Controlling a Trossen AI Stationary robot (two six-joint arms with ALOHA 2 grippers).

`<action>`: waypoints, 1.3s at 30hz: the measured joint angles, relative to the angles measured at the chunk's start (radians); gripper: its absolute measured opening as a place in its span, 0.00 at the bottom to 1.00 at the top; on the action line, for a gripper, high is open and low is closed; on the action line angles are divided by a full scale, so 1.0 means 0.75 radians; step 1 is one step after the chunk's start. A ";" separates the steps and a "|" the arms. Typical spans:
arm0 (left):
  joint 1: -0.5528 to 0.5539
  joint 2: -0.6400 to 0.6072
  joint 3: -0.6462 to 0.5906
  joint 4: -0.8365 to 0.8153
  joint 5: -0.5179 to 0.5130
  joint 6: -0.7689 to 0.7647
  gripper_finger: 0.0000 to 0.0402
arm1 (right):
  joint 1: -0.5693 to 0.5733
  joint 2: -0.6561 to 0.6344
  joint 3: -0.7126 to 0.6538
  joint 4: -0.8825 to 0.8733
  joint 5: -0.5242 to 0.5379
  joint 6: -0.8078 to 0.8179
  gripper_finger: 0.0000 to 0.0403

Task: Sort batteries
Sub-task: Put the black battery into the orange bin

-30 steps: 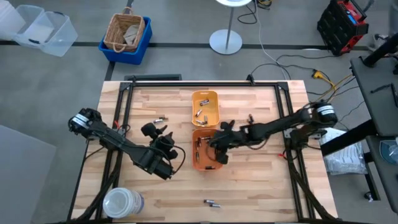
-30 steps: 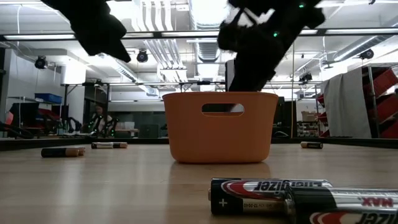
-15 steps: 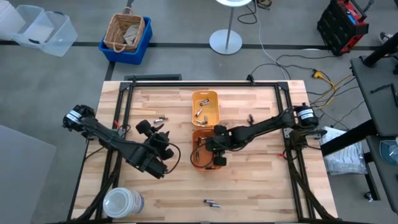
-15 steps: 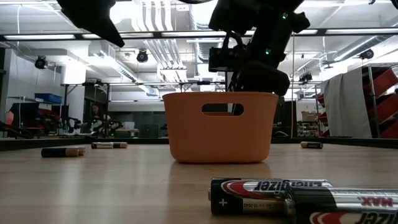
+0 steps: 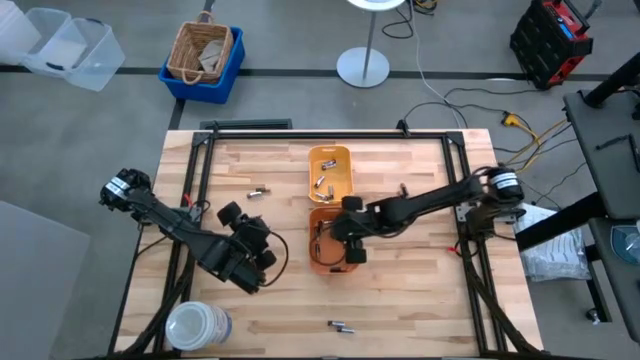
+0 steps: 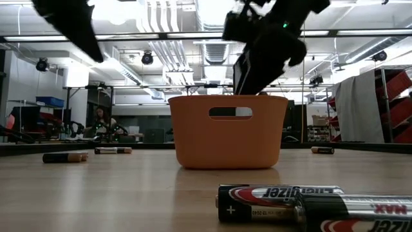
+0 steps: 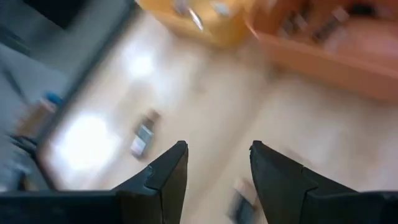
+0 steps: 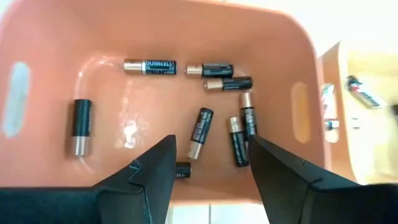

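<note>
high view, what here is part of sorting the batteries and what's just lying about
Part of the job:
- loose batteries
- orange tray
- yellow tray
- right gripper, open over the orange tray
- left gripper, open above the table

Just lying about:
- plastic tub
- wicker basket in a blue bin
- clear bins

Glossy metal batteries (image 8: 201, 132) lie in a smooth matt plastic tray (image 8: 56, 37) on pale planked wood table (image 5: 420, 290).

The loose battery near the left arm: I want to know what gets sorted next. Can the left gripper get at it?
Probably yes. The left gripper is open over bare table, and the battery lies loose just ahead with nothing over it.
</note>
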 joint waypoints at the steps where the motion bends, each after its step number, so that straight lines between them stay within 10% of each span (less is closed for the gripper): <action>1: -0.006 0.001 0.000 0.021 0.062 -0.001 0.39 | 0.000 -0.035 -0.019 0.006 0.000 -0.003 0.48; 15: -0.150 0.045 -0.086 0.321 0.242 0.054 0.39 | 0.000 -0.548 -0.467 0.487 0.002 0.002 0.38; 39: -0.142 0.044 -0.367 0.543 0.270 -0.128 0.39 | -0.067 -0.685 -0.387 0.742 0.058 -0.201 0.36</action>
